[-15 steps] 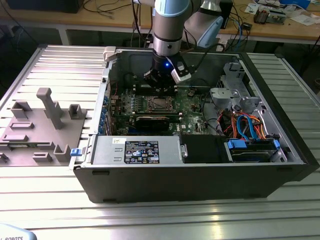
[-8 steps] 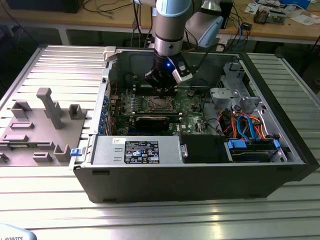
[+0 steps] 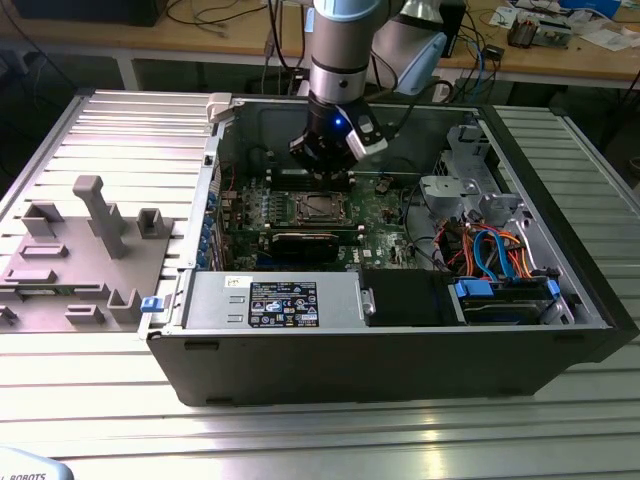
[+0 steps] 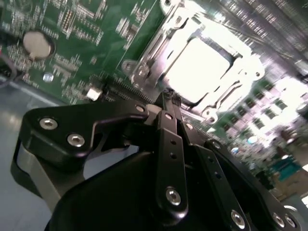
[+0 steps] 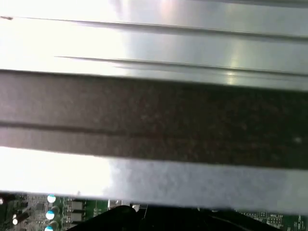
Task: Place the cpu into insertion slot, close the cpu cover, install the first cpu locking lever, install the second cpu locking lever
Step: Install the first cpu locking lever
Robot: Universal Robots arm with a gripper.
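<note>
My pincer (image 4: 168,98) hangs pinched together, empty, just beside the socket.
A careless dip could scrape the chip (image 4: 199,67) inside its cover (image 4: 149,57).

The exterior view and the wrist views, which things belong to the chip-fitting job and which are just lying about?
Job things:
- cpu, seated in the socket
- cpu cover, down around it
- gripper, fingers together, beside the socket

Lying about:
- grey fixture blocks
- blue cables
- power supply
- coin battery
</note>
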